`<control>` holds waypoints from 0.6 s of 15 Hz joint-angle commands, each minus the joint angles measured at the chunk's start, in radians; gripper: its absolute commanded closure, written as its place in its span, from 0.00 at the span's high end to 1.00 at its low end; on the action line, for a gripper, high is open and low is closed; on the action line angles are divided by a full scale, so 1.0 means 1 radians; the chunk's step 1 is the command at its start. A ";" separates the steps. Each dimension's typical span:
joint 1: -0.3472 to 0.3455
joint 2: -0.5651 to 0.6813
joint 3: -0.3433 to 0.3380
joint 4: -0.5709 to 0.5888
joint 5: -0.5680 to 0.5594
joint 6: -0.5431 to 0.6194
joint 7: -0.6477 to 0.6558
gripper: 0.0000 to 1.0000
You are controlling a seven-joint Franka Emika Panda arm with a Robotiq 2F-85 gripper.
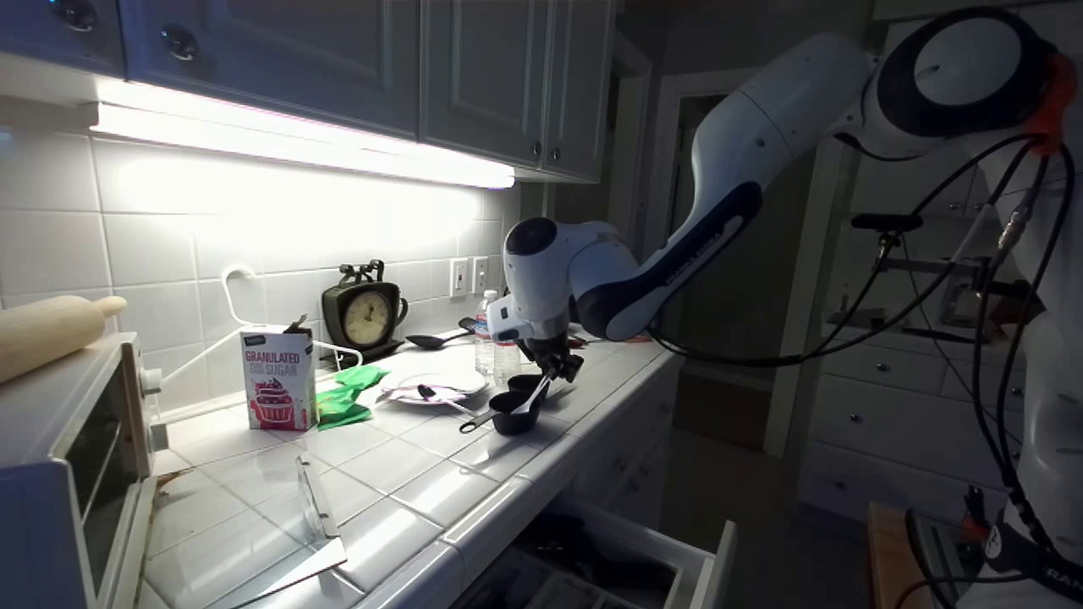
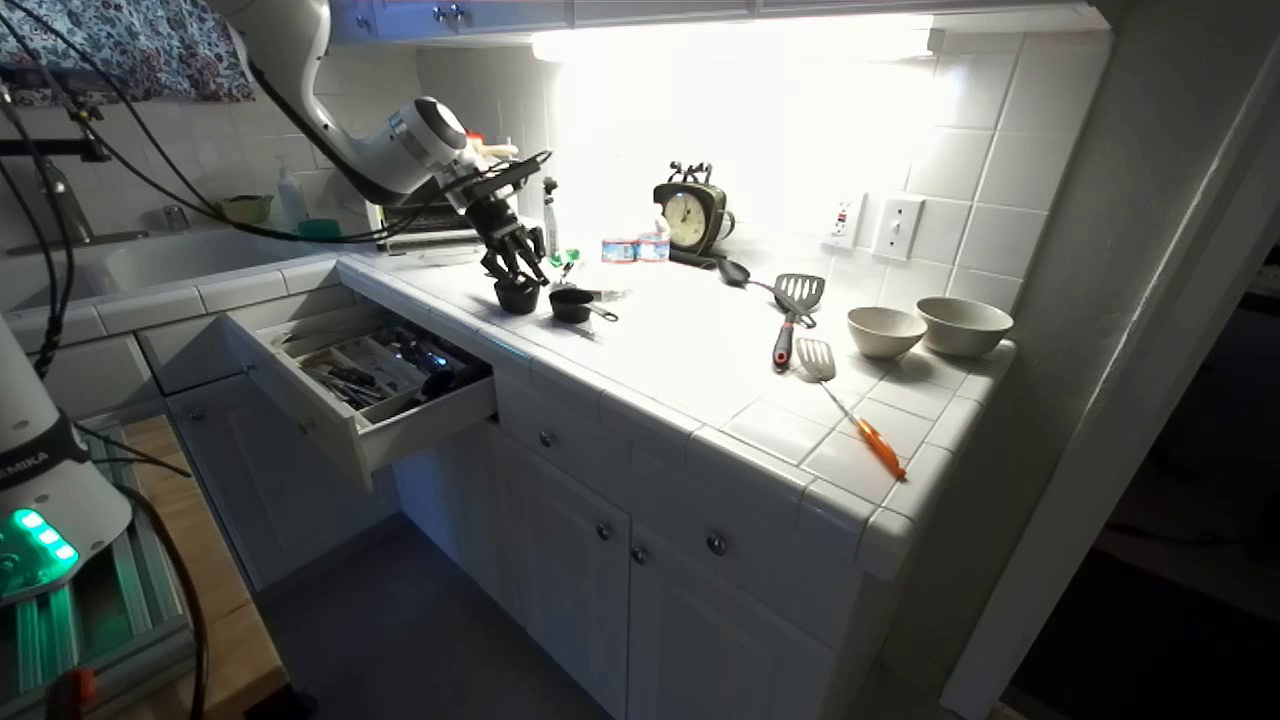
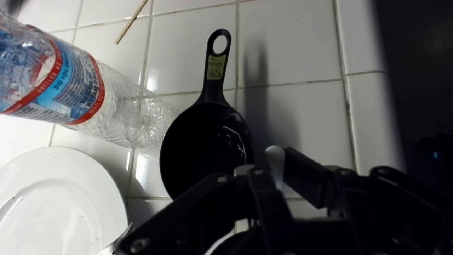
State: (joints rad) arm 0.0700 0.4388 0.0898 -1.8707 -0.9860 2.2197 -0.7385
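My gripper (image 1: 558, 362) is shut on a thin white utensil (image 3: 276, 157), whose rounded end sticks up between the fingers in the wrist view. In an exterior view this utensil (image 1: 536, 392) slants down into a black measuring cup (image 1: 513, 419) on the counter. Just above that cup (image 2: 517, 297) the gripper (image 2: 517, 268) also shows in an exterior view, where the utensil is hard to make out. Close beside it stands another black cup (image 3: 205, 148), with a labelled handle pointing away. Whatever is inside the cups is too dark to tell.
Clear plastic bottles (image 1: 485, 338) and white plates (image 3: 53, 202) stand near the cups. A sugar box (image 1: 279, 381), a clock (image 2: 687, 217), spatulas (image 2: 800, 290) and bowls (image 2: 885, 333) are spread along the counter. Below the counter edge a drawer (image 2: 425, 440) hangs open.
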 commanded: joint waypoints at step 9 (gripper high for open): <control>-0.002 0.010 0.007 0.052 0.103 -0.031 0.022 0.04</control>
State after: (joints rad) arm 0.0698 0.4388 0.0899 -1.8462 -0.9313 2.2161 -0.7209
